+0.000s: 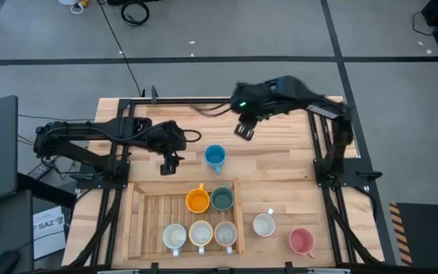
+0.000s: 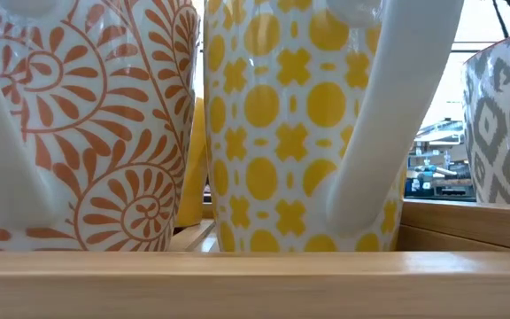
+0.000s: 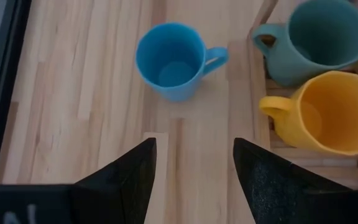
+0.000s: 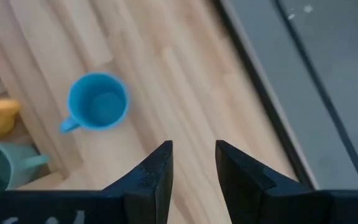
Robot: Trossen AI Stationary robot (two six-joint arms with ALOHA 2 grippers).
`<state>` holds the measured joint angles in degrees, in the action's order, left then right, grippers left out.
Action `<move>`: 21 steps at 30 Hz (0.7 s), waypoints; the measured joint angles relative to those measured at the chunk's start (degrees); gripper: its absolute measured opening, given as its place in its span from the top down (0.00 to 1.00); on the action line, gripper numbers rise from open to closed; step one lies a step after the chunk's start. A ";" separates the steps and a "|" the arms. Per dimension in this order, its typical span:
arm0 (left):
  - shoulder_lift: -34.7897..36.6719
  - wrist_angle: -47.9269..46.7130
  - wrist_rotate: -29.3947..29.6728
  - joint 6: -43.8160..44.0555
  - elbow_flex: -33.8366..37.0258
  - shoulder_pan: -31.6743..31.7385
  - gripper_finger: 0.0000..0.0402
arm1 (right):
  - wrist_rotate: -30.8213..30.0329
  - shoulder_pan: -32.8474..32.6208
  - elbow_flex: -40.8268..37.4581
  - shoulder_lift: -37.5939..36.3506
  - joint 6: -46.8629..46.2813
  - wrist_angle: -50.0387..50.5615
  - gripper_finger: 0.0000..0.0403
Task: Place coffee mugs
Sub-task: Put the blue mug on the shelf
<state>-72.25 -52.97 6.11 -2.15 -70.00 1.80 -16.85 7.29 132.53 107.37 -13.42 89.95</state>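
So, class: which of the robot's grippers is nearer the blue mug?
The left, narrowly. The right gripper hovers just beyond the blue mug, toward the table's far edge; the left gripper sits beside it on the left. Both are empty.

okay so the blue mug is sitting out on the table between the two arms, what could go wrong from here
1. The blue mug stands upright on bare table, outside the wooden tray. The open left gripper sits close beside it, so a careless approach could nudge or tip it.
2. The tray already holds five mugs, with the orange mug and green mug nearest; setting the blue one in could knock them.
3. The empty right gripper hovers nearby, so the arms could crowd each other.
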 joint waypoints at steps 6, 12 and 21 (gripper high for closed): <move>0.00 2.90 0.04 0.02 0.00 -0.15 0.45 | -6.21 -1.68 -1.80 -6.80 -3.92 -0.05 0.69; 0.00 7.69 0.02 -0.06 0.00 0.01 0.45 | -13.90 -6.05 -13.85 -13.85 -11.81 -0.23 0.69; -1.17 17.98 0.00 -2.01 0.05 0.51 0.45 | -11.92 -9.78 -35.98 -23.27 -18.47 -10.39 0.69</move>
<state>-73.42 -34.99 6.11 -4.16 -69.95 2.31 -28.78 -2.49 96.55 84.10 -31.89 79.56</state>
